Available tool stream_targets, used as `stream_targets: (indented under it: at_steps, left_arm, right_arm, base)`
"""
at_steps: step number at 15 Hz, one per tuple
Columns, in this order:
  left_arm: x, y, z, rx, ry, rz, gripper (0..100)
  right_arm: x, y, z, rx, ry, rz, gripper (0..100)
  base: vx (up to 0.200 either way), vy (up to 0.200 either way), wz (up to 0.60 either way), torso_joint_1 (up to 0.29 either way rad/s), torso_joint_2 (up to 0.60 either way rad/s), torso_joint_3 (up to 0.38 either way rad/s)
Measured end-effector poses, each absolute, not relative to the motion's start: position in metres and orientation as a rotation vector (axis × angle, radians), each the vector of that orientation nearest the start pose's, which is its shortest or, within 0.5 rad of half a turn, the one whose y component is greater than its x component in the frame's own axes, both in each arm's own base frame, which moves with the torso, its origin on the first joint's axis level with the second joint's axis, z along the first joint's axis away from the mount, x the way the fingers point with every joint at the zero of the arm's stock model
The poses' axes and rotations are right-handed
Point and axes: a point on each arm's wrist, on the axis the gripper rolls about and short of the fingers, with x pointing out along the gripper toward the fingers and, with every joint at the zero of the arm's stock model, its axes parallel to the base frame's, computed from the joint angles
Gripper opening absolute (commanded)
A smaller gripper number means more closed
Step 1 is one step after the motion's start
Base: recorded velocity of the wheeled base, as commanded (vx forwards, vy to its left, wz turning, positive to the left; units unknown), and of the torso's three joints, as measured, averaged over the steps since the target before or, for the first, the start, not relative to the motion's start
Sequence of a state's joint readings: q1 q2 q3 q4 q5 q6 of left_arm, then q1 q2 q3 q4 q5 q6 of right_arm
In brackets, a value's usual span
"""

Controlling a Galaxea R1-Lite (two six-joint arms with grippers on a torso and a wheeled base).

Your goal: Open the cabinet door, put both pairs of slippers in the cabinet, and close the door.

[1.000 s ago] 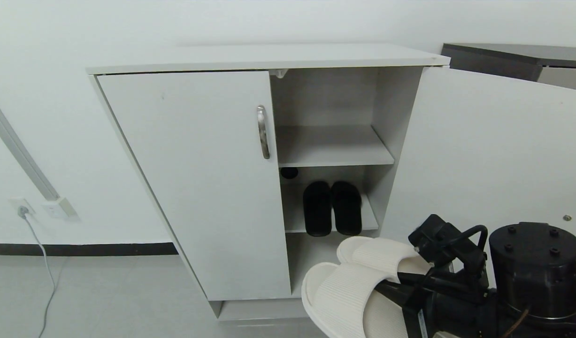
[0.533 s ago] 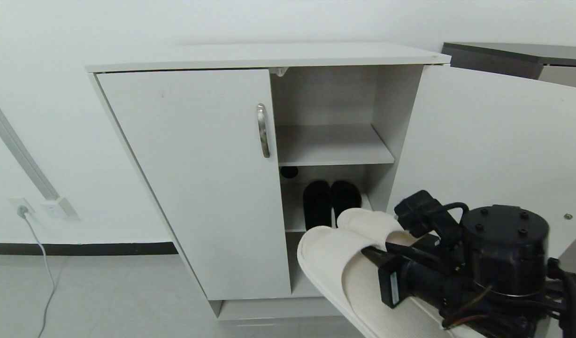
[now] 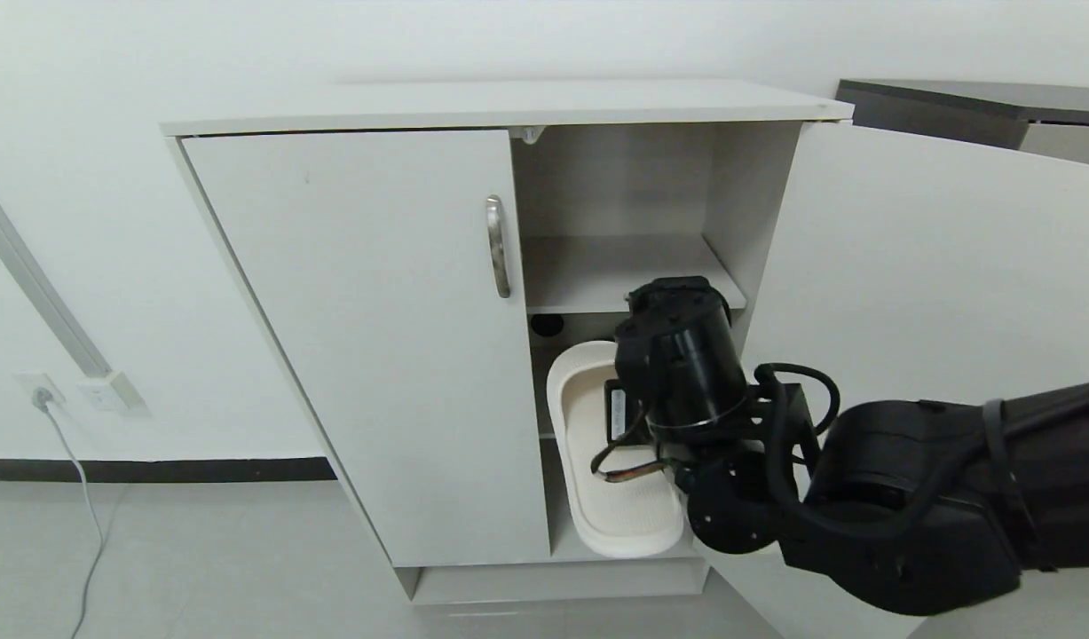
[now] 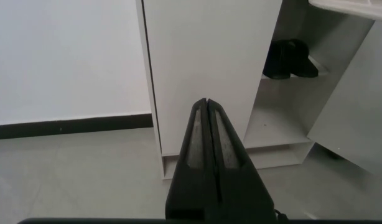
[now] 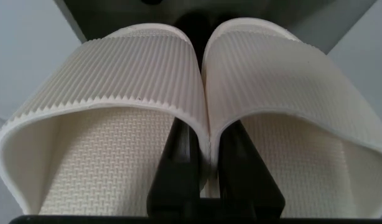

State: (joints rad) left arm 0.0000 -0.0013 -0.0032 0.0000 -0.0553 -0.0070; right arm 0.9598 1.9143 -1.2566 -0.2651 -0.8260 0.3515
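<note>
Carried the pair of cream ribbed foam slippers (image 3: pixel 588 417) forward with the right pincer (image 5: pixel 206 158), from low before the open door up to the mouth of the tall white two-door cabinet (image 3: pixel 508 102). Holds this pair narrow, clamped on the two inner side walls, one slipper at each side of the pincer, the ribbed straps touching just beyond the fingertips. Seen from the head as lying roughly level before the middle shelf (image 4: pixel 320 70) and the bottom compartment (image 4: pixel 281 127); cannot tell whether already inside.

Judged as the second placing step: pair of flat black slippers (image 4: pixel 290 59) lying already on the middle shelf, beyond the right pincer. Next probably calls for pushing the cream pair deeper, setting down on a free level, then opening and pulling straight back without dragging. After that, remains to push shut the white right door (image 3: pixel 908 266), standing wide beside the pincer. Keeps the left pincer (image 4: pixel 206 109) pressed shut on nothing, well apart from the cabinet.
</note>
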Motion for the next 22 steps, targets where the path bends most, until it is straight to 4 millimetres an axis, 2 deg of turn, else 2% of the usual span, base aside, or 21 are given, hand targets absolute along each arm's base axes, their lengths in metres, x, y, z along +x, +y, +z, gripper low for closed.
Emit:
stream_targets:
  at_steps: [2, 5, 13, 22]
  left_arm:
    - [-0.023, -0.001, 0.076, -0.007, -0.004, -0.055, 0]
    - [-0.023, -0.001, 0.076, -0.008, -0.004, -0.055, 0]
    - [-0.023, -0.001, 0.076, -0.008, -0.004, -0.055, 0]
    - [-0.023, -0.001, 0.076, -0.007, -0.004, -0.055, 0]
  right_arm:
    - [0.238, 0.303, 0.21, 0.02, 0.245, 0.063, 0]
    - [0.25, 0.304, 0.217, 0.006, 0.223, 0.046, 0]
    - [0.256, 0.306, 0.231, -0.013, 0.186, 0.046, 0]
    - [0.256, 0.306, 0.236, 0.001, 0.168, 0.05, 0]
  base:
    - [0.0, 0.0, 0.0, 0.0, 0.0, 0.0]
    - [0.0, 0.0, 0.0, 0.0, 0.0, 0.0]
    - [0.0, 0.0, 0.0, 0.0, 0.0, 0.0]
    - [0.2, 0.0, 0.0, 0.0, 0.0, 0.004]
